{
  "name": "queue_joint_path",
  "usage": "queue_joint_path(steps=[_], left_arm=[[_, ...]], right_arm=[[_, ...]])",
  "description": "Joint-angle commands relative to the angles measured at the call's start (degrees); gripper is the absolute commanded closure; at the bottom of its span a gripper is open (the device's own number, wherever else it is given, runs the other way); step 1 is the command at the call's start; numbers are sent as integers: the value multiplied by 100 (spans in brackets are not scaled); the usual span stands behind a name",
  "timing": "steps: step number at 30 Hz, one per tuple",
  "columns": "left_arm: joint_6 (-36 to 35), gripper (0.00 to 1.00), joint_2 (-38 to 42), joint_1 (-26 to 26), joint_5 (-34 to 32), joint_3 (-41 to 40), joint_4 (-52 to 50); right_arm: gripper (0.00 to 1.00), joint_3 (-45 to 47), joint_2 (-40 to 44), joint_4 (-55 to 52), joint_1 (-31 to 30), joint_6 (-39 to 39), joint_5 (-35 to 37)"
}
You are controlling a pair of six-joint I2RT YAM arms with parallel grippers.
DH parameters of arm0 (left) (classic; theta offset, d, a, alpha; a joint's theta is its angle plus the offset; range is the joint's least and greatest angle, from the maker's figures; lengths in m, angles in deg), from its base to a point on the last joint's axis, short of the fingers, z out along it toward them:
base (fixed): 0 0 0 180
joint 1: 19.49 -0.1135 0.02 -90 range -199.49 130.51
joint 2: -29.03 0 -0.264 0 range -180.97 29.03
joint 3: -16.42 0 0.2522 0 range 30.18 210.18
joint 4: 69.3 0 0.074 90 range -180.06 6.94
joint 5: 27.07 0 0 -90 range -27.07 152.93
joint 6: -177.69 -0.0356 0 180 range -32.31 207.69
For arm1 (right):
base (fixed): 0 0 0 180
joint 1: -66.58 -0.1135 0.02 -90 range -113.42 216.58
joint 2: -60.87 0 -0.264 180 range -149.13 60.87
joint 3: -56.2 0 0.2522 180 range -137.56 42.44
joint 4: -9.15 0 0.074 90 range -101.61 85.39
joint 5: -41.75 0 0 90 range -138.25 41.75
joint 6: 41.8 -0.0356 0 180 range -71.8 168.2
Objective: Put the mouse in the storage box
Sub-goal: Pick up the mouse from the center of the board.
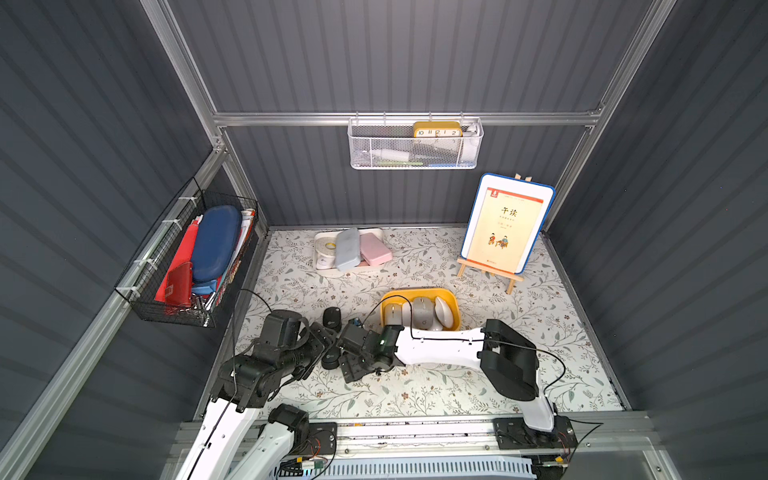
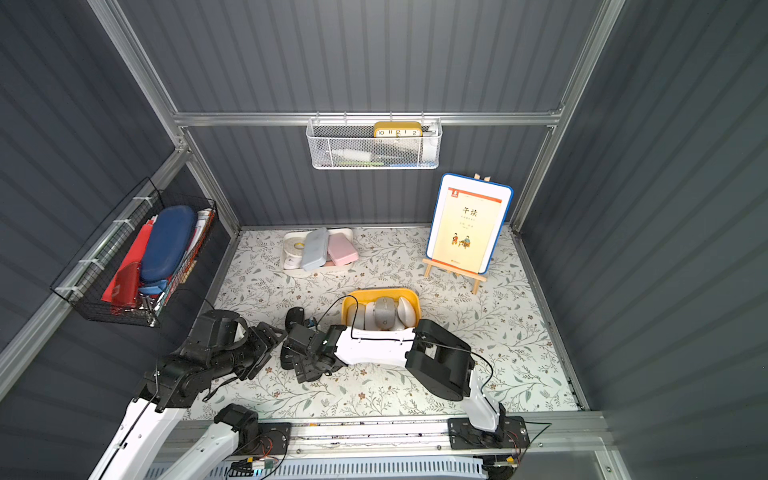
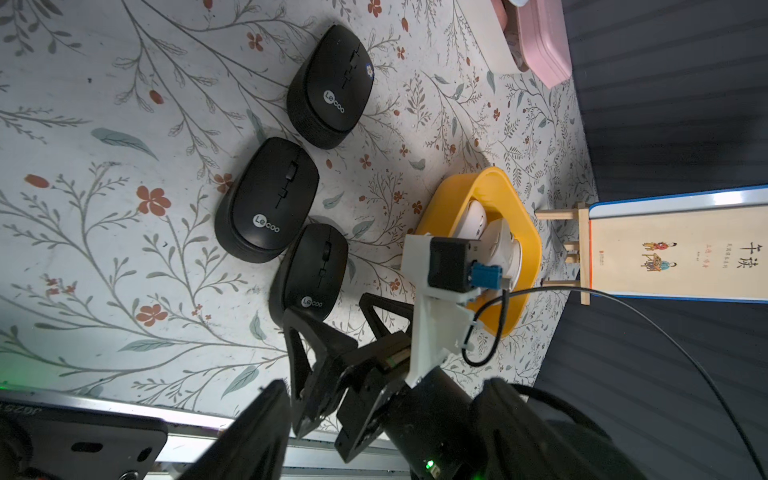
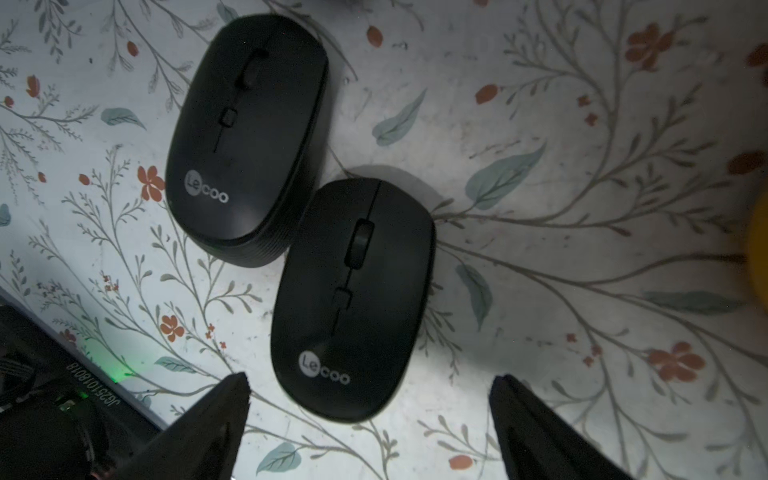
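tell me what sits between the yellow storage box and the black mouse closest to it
Only bare floral mat lies between that black mouse and the storage box; the right wrist view shows it.

Even, cool light fills the booth in both top views, leaving the counter [image 1: 436,386] bright and shadows soft; the grey wall panels [image 1: 83,166] lean outward at the frame edges. In the right wrist view the scene is dim: a black mouse [image 4: 353,299] sits in murky shade, the fingers [image 4: 199,432] loom dark and soft-focused, a green glow [image 4: 104,365] spills on the counter, and the storage box [image 4: 758,257] is a yellow blur. Glare streaks the board [image 3: 665,249] in the left wrist view.
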Motion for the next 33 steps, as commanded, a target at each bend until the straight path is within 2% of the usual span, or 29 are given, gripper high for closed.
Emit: queue_joint_path(steps=[1, 4, 7, 13, 19, 28, 33], left_arm=[[-170, 25, -85, -31, 214, 91, 268], [-218, 25, -126, -32, 251, 83, 384], [-289, 24, -203, -26, 252, 136, 443], [-349, 24, -234, -28, 284, 238, 529], [-352, 24, -226, -30, 430, 224, 668], [-387, 24, -199, -32, 436, 279, 695], [-402, 24, -156, -28, 421, 346, 665]], right_arm=[[5, -53, -97, 23, -23, -97, -171], [5, -71, -121, 60, -31, -106, -175], [7, -502, -419, -559, -31, -36, 42], [11, -664, -730, -627, -29, -2, -126], [13, -684, -844, -693, -40, -14, 204], [16, -1638, -1516, -1560, -128, 109, 667], [21, -1698, -1578, -1775, -136, 32, 716]])
